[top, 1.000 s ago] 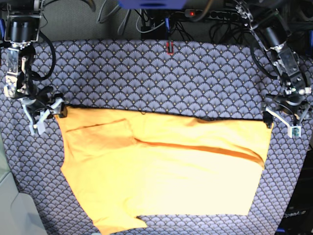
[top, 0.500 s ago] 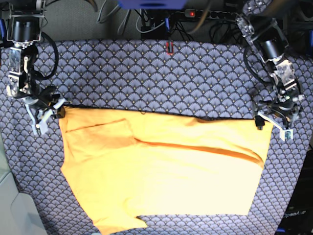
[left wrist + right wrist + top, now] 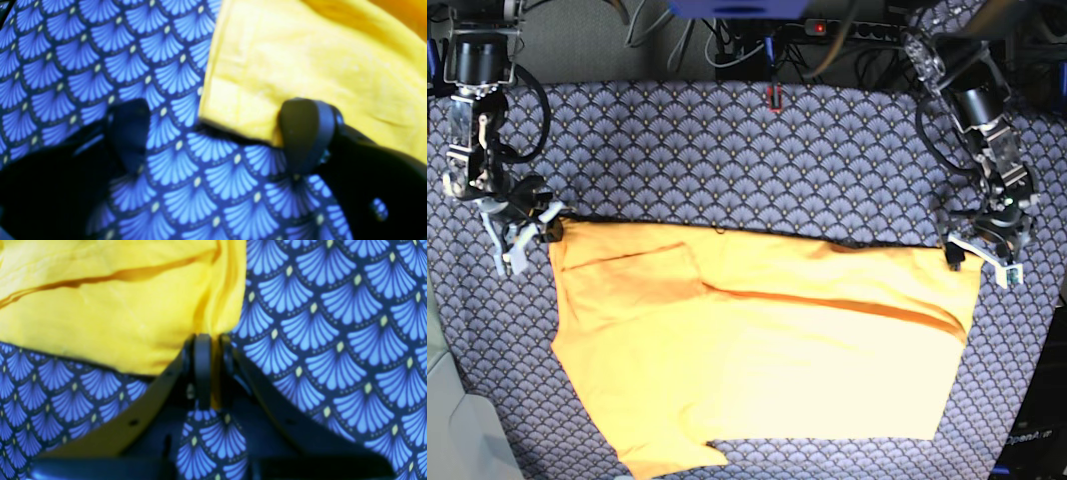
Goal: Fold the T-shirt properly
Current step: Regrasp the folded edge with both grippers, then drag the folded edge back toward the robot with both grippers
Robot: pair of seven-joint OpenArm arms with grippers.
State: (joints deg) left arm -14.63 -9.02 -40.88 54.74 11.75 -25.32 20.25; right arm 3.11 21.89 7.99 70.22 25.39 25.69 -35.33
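The yellow-orange T-shirt (image 3: 767, 350) lies folded across the blue-grey scallop-patterned cloth (image 3: 727, 150), its top fold edge running from left to right. At the shirt's top left corner in the base view, my right gripper (image 3: 532, 228) is shut on the fabric. The right wrist view shows that gripper (image 3: 206, 353) with yellow T-shirt (image 3: 110, 313) cloth pinched between its closed fingers. My left gripper (image 3: 979, 258) stands open at the shirt's top right corner. In the left wrist view its gripper (image 3: 215, 133) straddles the T-shirt (image 3: 300, 60) corner, one fingertip (image 3: 302, 128) over the hem.
The patterned cloth (image 3: 83, 66) covers the whole table. A small red clip (image 3: 773, 96) sits at its far edge. A power strip and cables (image 3: 827, 28) lie behind the table. A pale grey surface (image 3: 442, 400) borders the table's lower left.
My right gripper has closed on the shirt's corner. The left gripper has moved inward onto the opposite corner, its jaws slightly narrower. The shirt has not shifted.
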